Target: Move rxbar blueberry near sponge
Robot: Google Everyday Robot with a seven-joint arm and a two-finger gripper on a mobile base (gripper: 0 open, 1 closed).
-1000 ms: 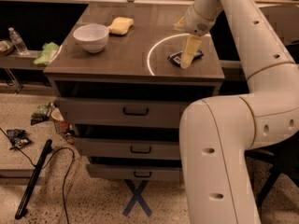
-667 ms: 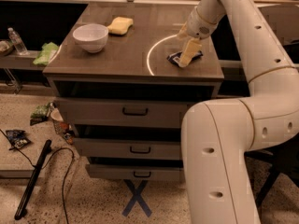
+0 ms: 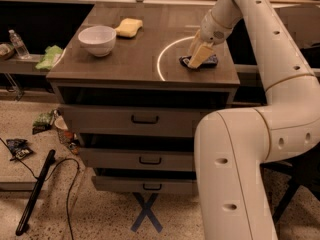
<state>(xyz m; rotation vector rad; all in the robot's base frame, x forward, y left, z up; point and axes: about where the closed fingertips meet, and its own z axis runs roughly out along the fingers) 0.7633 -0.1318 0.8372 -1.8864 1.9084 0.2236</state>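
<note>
The robot's tan, wedge-shaped gripper sits low over the flat, dark blue rxbar blueberry, which lies directly beneath it on the smooth brown cabinet top. It is closing on the bar. The soft, pale yellow sponge lies well to the gripper's left, farther back, beside a round white bowl.

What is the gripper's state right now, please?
Gripper: down at the blue snack bar on the right side of the cabinet top; closing on the bar.

Pincer low, tip-down, arm outstretched
</note>
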